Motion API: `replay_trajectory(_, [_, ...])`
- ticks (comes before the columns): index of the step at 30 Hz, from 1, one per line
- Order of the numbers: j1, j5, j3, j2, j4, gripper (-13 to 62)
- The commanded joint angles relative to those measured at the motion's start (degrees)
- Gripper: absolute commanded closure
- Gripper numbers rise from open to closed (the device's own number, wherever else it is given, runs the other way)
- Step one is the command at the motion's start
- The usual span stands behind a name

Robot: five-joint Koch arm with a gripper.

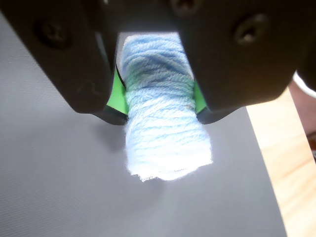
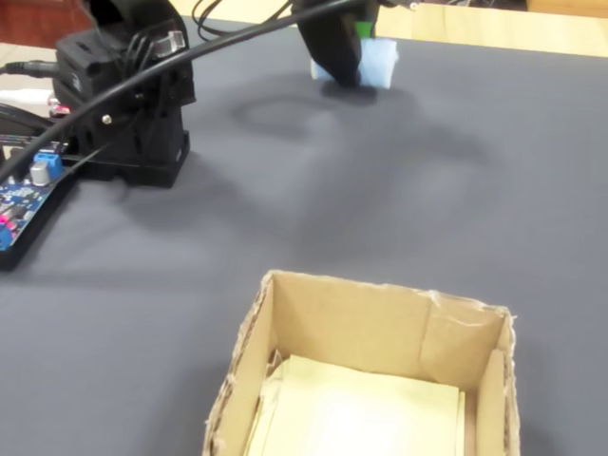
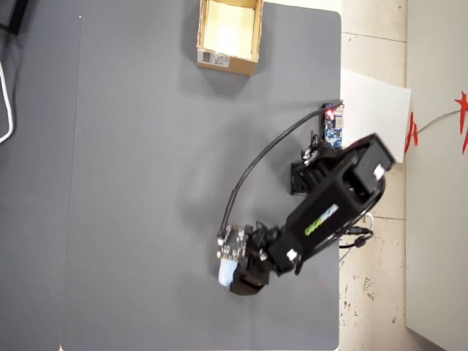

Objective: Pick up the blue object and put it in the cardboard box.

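Gripper [image 1: 160,106] is clamping the blue object [image 1: 160,133] w/ both black jaws pressing its sides, green pads [image 1: 117,96] showing btwn jaw and yarn on each side in wrist view. The roll is looking like pale blue-white wound yarn, ribbed, lower end sticking out past the jaw tips and looking frayed/whitish. Under it the grey mat [image 1: 59,187] is filling most of the wrist view, w/ a strip of light wood table [image 1: 289,163] showing at right edge. In fixed view the blue object [image 2: 378,65] is sitting at top centre, partly hidden by the black gripper [image 2: 350,59], at or just above the mat, can't tell if touching. The cardboard box [image 2: 380,328] is sitting open at the bottom of that view, well apart from the roll, pale yellowish inside showing, torn-looking rim. Arm base [image 2: 133,104] is standing at left w/ cables running over it, small blue circuit board [image 2: 24,195] lying beside it at far left. In overhead view the roll [image 3: 226,273] is showing at the arm's tip near the lower middle of the mat, box [image 3: 229,33] lying at the top edge w/ white label on its lower outer side, far from the gripper [image 3: 235,276].
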Motion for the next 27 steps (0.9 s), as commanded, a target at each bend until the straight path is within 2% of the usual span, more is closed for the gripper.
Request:
replay_trajectory(1, [2.37,0.97,-1.41,4.39,-3.69,38.8])
replay_trajectory(11, [12.39,-10.11,3.16,16.08,-7.29,38.8])
replay_trajectory(21, [22.76,-21.09,15.91,30.94,-15.82,38.8])
replay_trajectory(27, [30.94,-25.58,18.11,34.80,-20.39,38.8])
